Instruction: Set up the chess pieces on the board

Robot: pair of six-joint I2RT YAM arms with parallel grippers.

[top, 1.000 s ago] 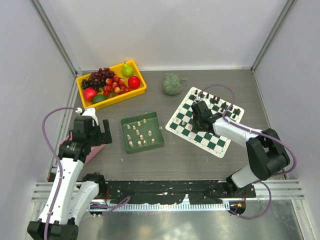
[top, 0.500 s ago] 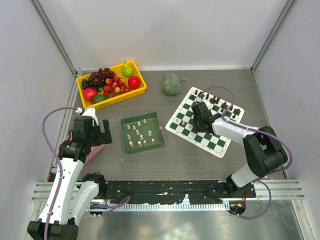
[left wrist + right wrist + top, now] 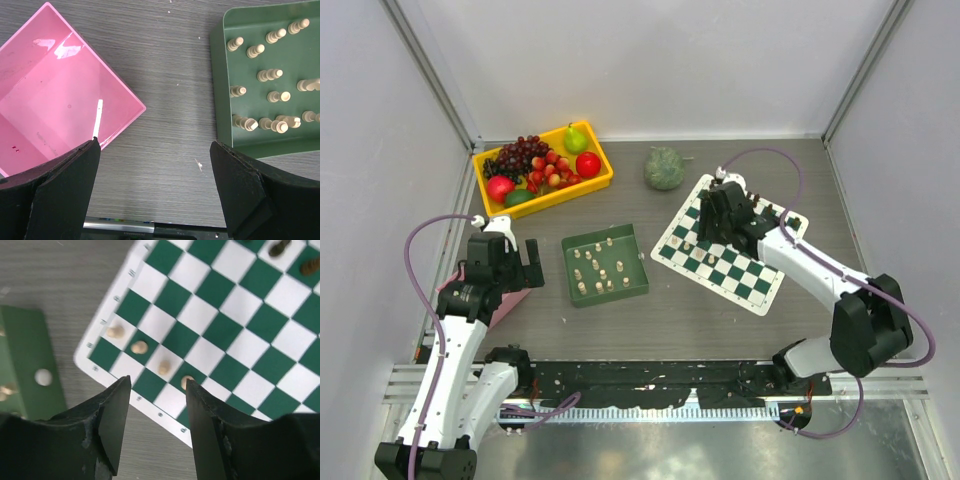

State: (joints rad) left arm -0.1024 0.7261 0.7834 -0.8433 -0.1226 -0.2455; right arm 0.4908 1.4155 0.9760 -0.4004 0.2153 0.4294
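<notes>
- Right of the surface's (image 3: 620, 320) middle, over the left border of the board (image 3: 220, 315), the right claw (image 3: 157, 382) is held with its fingers apart and nothing between them. This stance is judged to suit setting pieces down there.
- Four cream chess pieces (image 3: 139, 346) are counted on the board. They stand in a line parallel to the front border, one per square, and are judged to be the start of a rank.
- Two dark pieces (image 3: 277, 247) are noted at the board's far side. Any others cannot be counted.
- At the surface's middle, the green tray (image 3: 222, 100) is judged to serve as the stock. Some twelve cream pieces are counted lying in it, though part of the tray is cut off.
- Near the surface's left edge, the left claw (image 3: 155, 145) is held wide apart and empty between the tray and one pink box (image 3: 60, 90). It is judged to be parked clear of the work.
</notes>
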